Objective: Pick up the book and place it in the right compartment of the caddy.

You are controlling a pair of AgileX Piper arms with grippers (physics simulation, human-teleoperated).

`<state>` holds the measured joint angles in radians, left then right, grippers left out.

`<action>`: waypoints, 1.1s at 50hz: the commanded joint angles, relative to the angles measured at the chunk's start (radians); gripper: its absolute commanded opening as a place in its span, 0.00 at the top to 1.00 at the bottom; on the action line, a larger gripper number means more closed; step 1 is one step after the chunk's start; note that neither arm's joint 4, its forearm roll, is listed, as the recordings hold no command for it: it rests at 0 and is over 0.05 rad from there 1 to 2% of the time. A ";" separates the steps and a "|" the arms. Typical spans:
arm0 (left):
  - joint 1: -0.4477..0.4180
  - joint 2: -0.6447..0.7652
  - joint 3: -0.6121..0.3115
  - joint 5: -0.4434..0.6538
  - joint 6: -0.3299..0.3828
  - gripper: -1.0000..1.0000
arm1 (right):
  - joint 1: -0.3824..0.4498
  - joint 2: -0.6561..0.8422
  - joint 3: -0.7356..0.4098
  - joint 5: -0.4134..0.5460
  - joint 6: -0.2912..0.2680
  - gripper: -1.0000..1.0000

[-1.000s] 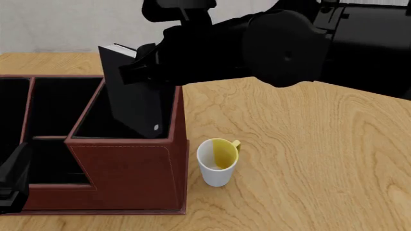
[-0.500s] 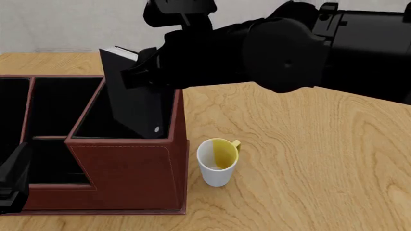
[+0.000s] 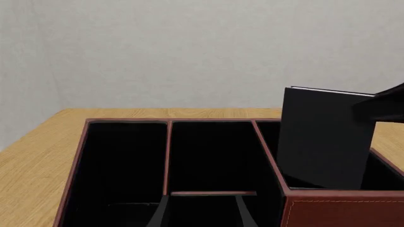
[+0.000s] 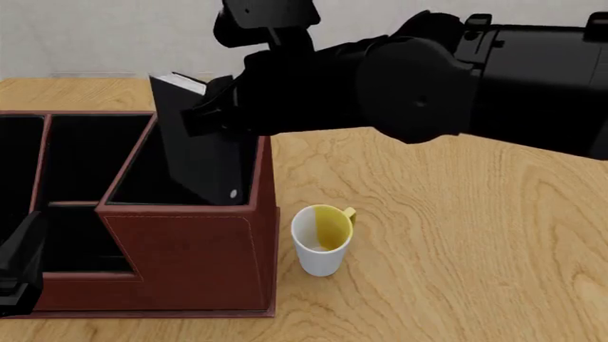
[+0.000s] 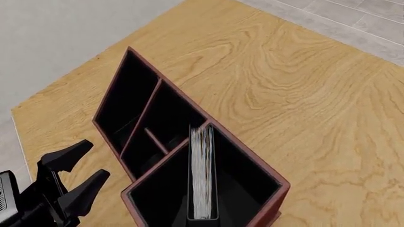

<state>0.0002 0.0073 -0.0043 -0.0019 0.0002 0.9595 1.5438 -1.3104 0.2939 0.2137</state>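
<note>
Book (image 4: 201, 146) stands on edge inside the right compartment (image 4: 142, 178) of the caddy (image 4: 190, 256), leaning a little, its upper part well above the compartment's walls. Small white dot on the cover shows low down, just above the front wall. White page edges visible along the top in the front view; right wrist view looks straight down on them (image 5: 202, 177), book (image 5: 203, 213) set between the compartment's walls.

Right arm reaches in from the right, across the desk (image 4: 456, 235), to the book's upper edge. Right gripper (image 4: 213, 107) sits at the top of the book; black against black, so I cannot tell whether the jaws are clamped on it or apart. Left wrist view shows a dark piece of that arm meeting the book (image 3: 325, 137) at its top corner.

Left gripper (image 4: 19, 267) low at the front-left of the caddy, beside the low front tray. Right wrist view shows its two fingers (image 5: 66, 158) spread apart, holding nothing; left gripper (image 5: 74, 176) well apart from the book.

Caddy's other sections, seen from the left wrist (image 3: 170, 156), are black-lined with reddish-brown dividers.

White mug (image 4: 321, 241) with yellow inside stands upright on the desk just beside the caddy's right front corner, not touching it.
</note>
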 commanded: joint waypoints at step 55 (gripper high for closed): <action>0.000 0.000 0.000 0.000 0.000 0.00 | -0.002 0.004 0.028 -0.041 0.023 1.00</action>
<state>0.0002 0.0073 -0.0043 -0.0019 0.0002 0.9570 1.5532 -1.2712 0.2593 0.2185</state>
